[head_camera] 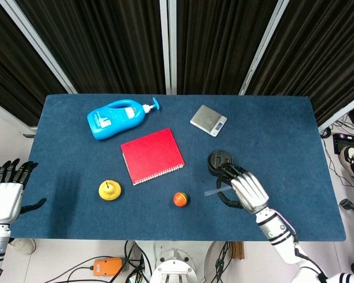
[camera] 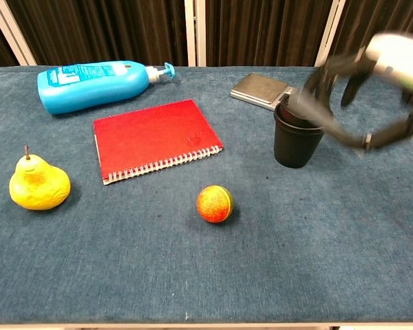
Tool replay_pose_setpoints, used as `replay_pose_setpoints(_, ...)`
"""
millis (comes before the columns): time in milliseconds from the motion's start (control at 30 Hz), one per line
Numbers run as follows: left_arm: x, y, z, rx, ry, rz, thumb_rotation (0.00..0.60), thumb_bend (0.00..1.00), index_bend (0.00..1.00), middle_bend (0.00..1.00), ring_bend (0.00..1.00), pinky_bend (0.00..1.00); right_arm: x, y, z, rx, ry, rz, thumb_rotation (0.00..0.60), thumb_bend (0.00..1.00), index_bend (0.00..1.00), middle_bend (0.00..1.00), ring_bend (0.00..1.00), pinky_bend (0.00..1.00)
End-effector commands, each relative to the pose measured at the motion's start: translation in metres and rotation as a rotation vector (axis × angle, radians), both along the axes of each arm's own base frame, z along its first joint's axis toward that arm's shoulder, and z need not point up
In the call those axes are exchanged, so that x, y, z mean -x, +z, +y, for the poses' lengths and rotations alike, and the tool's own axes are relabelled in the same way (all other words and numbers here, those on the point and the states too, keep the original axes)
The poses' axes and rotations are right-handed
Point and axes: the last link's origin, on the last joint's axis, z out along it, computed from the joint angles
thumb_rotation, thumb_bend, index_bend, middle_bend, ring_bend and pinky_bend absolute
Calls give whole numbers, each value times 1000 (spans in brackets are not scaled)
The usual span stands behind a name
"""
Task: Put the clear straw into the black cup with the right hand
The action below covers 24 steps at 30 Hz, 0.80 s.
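Note:
The black cup [head_camera: 218, 160] stands upright on the blue table, right of centre; in the chest view the cup [camera: 294, 143] is in front of the scale. My right hand [head_camera: 246, 190] hovers just to the right of and above the cup, fingers reaching over its rim. It holds the clear straw [head_camera: 215, 191], which sticks out to the left from under the fingers, roughly level. In the chest view the right hand [camera: 382, 69] is blurred and the straw is hard to make out. My left hand [head_camera: 6, 193] is beside the table's left edge, fingers apart, holding nothing.
A red notebook [head_camera: 152, 155] lies at the centre, with a blue pump bottle [head_camera: 117, 118] on its side behind it. A silver scale [head_camera: 208, 119] sits behind the cup. A yellow pear [head_camera: 109, 190] and a small orange ball [head_camera: 180, 199] rest near the front edge.

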Motion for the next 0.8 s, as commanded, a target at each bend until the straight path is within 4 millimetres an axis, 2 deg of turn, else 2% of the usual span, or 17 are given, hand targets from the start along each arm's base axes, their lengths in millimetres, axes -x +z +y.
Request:
replay_pose_setpoints(33,-1,0,1,2,1,2,600,24,140,136,23,0,-15,40,-30,17,-36,-319,600,690,727,373,270,420)
replay_pose_setpoints(233,-2,-1,1,7,3,1,600,24,140,136,23,0,-8,45,-64,33,-112,-430,600,690,728,377,271,420)
replay_pose_setpoints(433,-2,-1,2,6,16,0,600,24,140,136,23,0,6,32,-87,17,-188,-486,600,690,730,379,271,420)
replay_pose_setpoints(800,-2,-1,3,7,16,3,600,24,140,136,23,0,11,10,-92,-26,-210,-505,600,689,732,380,276,420)
